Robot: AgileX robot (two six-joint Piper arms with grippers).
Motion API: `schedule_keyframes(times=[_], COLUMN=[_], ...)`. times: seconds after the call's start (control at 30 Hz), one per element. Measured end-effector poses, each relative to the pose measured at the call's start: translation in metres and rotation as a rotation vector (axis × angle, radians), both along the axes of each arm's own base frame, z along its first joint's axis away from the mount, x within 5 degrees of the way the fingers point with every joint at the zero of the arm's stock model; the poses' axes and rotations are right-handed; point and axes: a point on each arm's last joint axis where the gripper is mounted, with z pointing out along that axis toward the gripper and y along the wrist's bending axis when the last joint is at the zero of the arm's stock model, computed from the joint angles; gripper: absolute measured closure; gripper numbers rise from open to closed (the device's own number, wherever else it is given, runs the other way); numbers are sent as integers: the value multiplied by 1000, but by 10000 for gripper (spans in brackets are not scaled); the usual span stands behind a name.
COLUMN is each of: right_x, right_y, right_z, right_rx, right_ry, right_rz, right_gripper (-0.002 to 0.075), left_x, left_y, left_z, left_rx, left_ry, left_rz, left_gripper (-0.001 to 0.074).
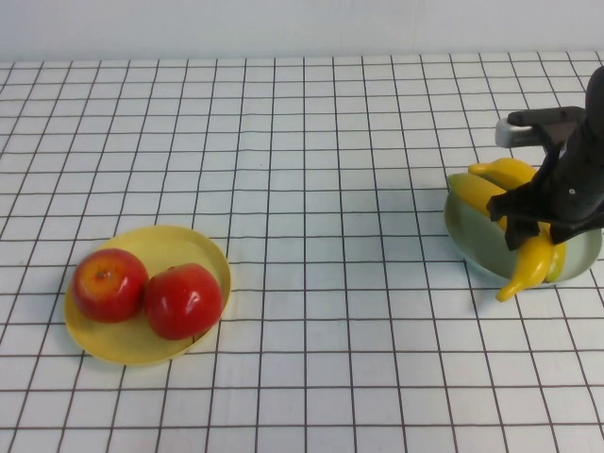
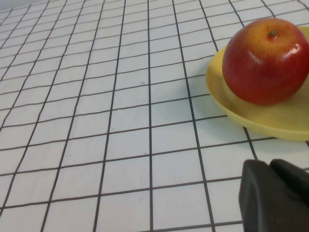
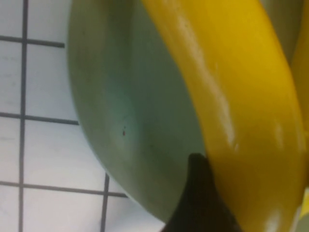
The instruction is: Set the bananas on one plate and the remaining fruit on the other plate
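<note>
Two red apples (image 1: pixel 109 283) (image 1: pixel 182 300) sit side by side on the yellow plate (image 1: pixel 179 245) at the near left. Both bananas lie on the pale green plate (image 1: pixel 469 238) at the right: one (image 1: pixel 491 189) across its far side, the other (image 1: pixel 533 264) with its tip hanging over the near rim. My right gripper (image 1: pixel 536 231) is low over this second banana (image 3: pixel 236 96), close above the green plate (image 3: pixel 135 106). My left gripper (image 2: pixel 269 166) is shut and empty, a hand's width above the table, a short way from one apple (image 2: pixel 265 60) and the yellow plate (image 2: pixel 270 125). The left arm is out of the high view.
A white cloth with a black grid covers the whole table. A pale wall runs along the far edge. The right arm's black body rises over the green plate's far right side.
</note>
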Motion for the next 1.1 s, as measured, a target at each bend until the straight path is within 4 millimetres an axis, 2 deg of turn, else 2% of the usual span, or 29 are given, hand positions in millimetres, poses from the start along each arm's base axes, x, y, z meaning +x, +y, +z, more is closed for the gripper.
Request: schedule_keyframes(times=[0.1, 0.23, 0.3, 0.4, 0.47, 0.57, 0.77, 0.83, 0.97, 1.1], right_x=[0, -2, -5, -20, -37, -72, -157, -180, -219, -249], right_y=[0, 0, 0, -1, -2, -3, -11, -16, -27, -36], right_z=[1, 21, 38, 69, 87, 103, 118, 121, 120, 105], right_rx=[7, 30, 48, 73, 101, 155, 280, 306, 317, 289], right_ry=[-9, -85, -147, -269, -366, -522, -880, -960, -1042, -1061], right_rz=[-4, -7, -9, -6, -13, -22, 1, 6, 19, 43], right_gripper=[305, 326, 384, 522, 635, 708, 736, 738, 739, 740], left_x=[0, 0, 0, 0, 0, 0, 0, 0, 0, 0], left_y=[0, 0, 0, 0, 0, 0, 0, 0, 0, 0], left_z=[0, 0, 0, 0, 0, 0, 0, 0, 0, 0], left_rx=[0, 0, 0, 0, 0, 0, 0, 0, 0, 0], left_ry=[0, 0, 0, 0, 0, 0, 0, 0, 0, 0], left_rz=[0, 0, 0, 0, 0, 0, 0, 0, 0, 0], left_gripper=[737, 737, 737, 737, 737, 737, 737, 737, 737, 737])
